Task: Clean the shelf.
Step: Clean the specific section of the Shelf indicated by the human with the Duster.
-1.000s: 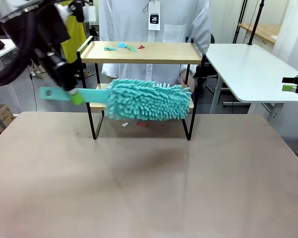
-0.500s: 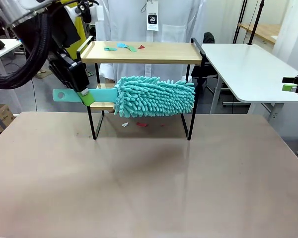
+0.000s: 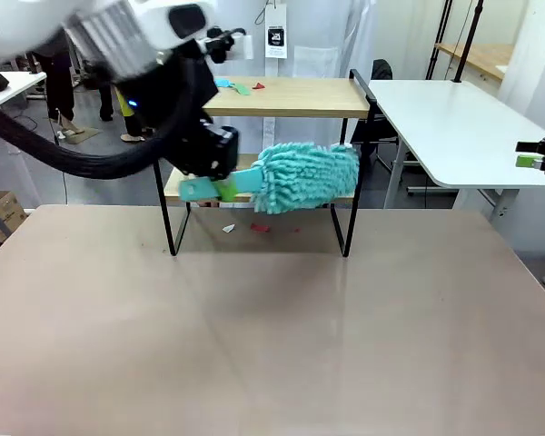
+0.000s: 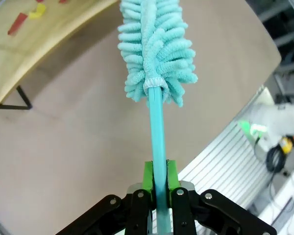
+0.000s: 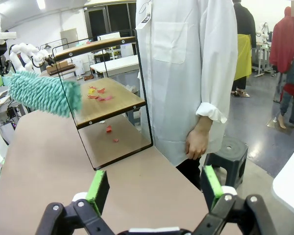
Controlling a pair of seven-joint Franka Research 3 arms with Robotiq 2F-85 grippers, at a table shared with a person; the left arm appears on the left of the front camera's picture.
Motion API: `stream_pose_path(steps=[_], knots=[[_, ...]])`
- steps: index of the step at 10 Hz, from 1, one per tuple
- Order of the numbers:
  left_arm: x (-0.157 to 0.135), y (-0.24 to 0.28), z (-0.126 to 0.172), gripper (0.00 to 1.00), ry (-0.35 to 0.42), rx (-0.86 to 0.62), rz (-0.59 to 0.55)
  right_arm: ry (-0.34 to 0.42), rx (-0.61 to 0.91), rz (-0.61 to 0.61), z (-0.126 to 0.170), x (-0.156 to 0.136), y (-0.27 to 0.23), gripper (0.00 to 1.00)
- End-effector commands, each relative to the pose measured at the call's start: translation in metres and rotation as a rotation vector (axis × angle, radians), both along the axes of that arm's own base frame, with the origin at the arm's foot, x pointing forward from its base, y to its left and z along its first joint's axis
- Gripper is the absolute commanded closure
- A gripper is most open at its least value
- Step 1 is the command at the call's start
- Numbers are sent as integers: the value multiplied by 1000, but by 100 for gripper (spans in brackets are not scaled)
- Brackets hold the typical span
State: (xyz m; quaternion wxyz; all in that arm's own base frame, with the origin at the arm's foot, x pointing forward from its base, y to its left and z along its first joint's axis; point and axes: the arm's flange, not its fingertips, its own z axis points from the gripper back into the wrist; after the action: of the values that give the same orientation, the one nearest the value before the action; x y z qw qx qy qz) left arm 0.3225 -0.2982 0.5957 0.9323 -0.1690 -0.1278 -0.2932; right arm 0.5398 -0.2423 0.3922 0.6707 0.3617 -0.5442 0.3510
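Scraps (image 3: pixel 237 87) lie on both boards of the shelf (image 3: pixel 291 96), at the tabletop's (image 3: pixel 272 318) far edge, so cleaning looks barely begun. Left jaws clamp the duster (image 3: pixel 304 177); right jaws stand apart.

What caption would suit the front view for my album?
Left gripper holds a fluffy teal duster by the shelf, coloured scraps on its top board.

The fixed front camera looks across the worktop (image 3: pixel 272 345) at the shelf (image 3: pixel 291 96) and the person (image 3: pixel 318 36) behind it, at middle range. The left wrist camera stares close along the left claw (image 4: pixel 159 174) and the duster (image 4: pixel 157 49). The right wrist camera faces the shelf's end from farther off. All three share shelf and duster.
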Motion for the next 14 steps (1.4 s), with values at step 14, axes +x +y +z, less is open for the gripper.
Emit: stream_pose_path(steps=[14], knots=[[53, -119, -90, 87, -28, -93, 337, -3, -6, -5, 2, 1, 1, 0]])
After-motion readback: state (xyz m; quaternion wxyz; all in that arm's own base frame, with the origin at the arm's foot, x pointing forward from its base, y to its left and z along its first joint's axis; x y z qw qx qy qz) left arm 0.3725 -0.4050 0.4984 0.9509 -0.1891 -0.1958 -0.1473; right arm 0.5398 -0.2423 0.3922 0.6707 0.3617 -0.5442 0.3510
